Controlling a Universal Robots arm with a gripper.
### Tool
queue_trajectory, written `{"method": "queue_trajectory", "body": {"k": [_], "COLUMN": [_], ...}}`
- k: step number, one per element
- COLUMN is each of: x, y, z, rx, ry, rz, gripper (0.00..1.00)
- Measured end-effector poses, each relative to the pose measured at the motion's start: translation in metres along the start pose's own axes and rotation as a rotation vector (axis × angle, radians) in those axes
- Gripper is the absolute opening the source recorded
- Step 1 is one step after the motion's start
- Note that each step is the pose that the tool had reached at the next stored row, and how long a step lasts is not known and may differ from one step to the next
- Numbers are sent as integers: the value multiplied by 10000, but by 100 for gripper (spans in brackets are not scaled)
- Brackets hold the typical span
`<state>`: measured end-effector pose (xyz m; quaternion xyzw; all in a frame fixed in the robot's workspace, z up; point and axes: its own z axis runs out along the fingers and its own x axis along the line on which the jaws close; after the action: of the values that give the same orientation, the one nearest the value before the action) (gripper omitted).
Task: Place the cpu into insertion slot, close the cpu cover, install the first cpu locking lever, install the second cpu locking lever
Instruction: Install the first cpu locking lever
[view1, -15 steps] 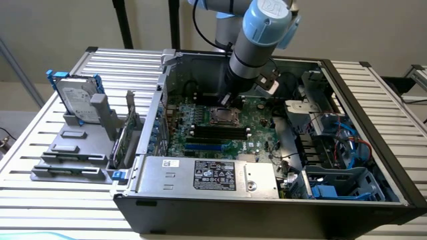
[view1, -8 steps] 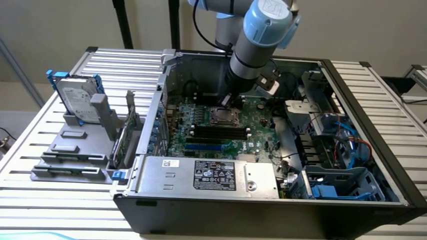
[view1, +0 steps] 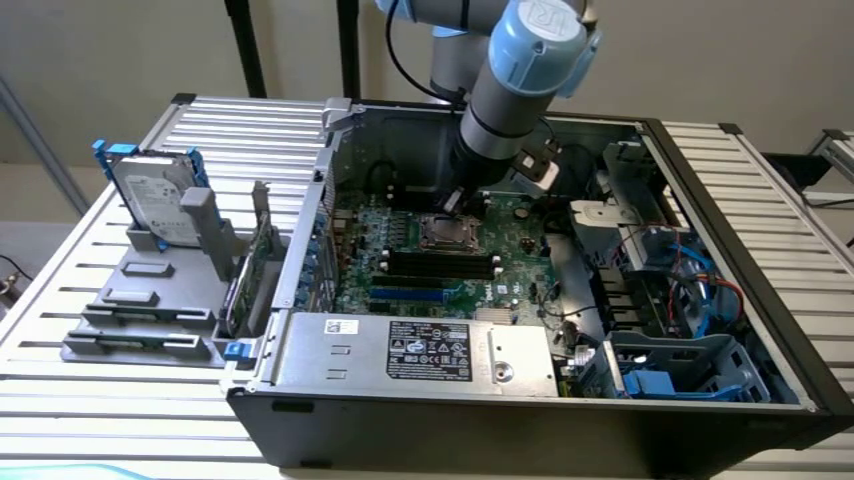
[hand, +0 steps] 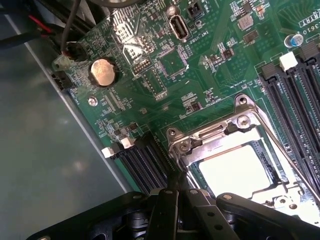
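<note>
The insertion slot (view1: 447, 235) sits mid-board inside the open computer case. Its silvery cpu cover (hand: 210, 136) lies flat over it. Through the cover's window the cpu (hand: 232, 171) shows as a bright square. One thin locking lever (hand: 282, 147) runs along one side of the socket. A second rod (hand: 175, 165) lies at the socket's corner. My gripper (hand: 176, 192) is shut, its dark fingertips at that corner, right by this rod; whether they touch it I cannot tell. In the exterior view the gripper (view1: 454, 203) hangs just behind the socket.
Black memory slots (hand: 295, 95) flank the socket, and a coin battery (hand: 102, 71) lies farther off. The grey power-supply box (view1: 414, 350) fills the case front. Blue cables and drive bays (view1: 667, 270) crowd the exterior view's right. A hard drive (view1: 147, 195) stands outside at the left.
</note>
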<state>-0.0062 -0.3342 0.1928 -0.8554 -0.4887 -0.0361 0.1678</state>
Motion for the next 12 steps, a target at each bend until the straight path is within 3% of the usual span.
{"method": "queue_trajectory", "body": {"k": [5,12], "x": [-2,10], "y": [18,57], "z": [-4,-12], "rx": [40,129], "ry": [0,88], "rz": [-101,-208], "gripper": [11,11]}}
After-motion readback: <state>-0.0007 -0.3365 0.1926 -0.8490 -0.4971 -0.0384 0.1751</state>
